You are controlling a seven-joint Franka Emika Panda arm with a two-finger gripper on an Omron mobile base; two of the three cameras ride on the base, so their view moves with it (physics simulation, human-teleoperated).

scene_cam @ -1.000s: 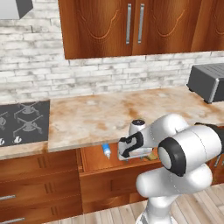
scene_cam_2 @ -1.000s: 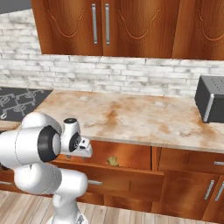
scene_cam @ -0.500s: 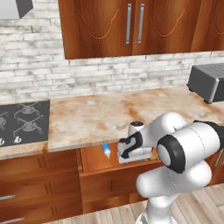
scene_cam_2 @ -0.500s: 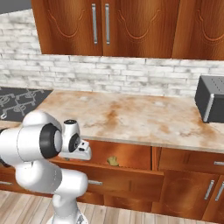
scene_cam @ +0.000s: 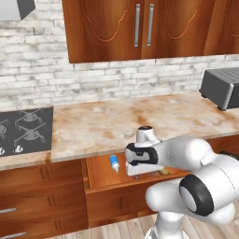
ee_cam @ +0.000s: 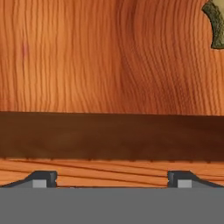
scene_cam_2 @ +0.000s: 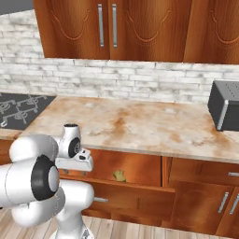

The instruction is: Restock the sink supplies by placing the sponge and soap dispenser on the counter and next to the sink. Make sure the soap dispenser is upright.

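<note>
Wood: an open drawer (scene_cam: pixel 100 175) juts out under the counter (scene_cam: pixel 140 121); it serves as the landmark for everything below.
Gripper: the gripper (ee_cam: pixel 112 178) hangs over the drawer, its tips spread wide with the top edge of the drawer's front panel between them, holding nothing.
Dispenser: the soap dispenser (scene_cam: pixel 114 163) lies on its side toward the drawer's left end, white pump end forward, just beside the hand.
Sponge: the sponge (scene_cam_2: pixel 120 176) sits inside the drawer toward its right; its edge shows at the top right corner of the hand view (ee_cam: pixel 215 24).
Risk, aim: neither item sits between the tips, so closing here would likely catch nothing; the hand needs to shift first.
Risk, bottle: a slim bottle lying flat may roll or slide away if one tip nudges it before the other.
Risk, upright: gripped lying down, it may be set down tilted and tip over on the counter.
Risk, drawer: the counter edge overhangs the drawer, so a steep lift could knock the hand against it.
Hidden: the arm covers much of the drawer's middle in the left base view.
Unclear: the sink cannot be made out.
</note>
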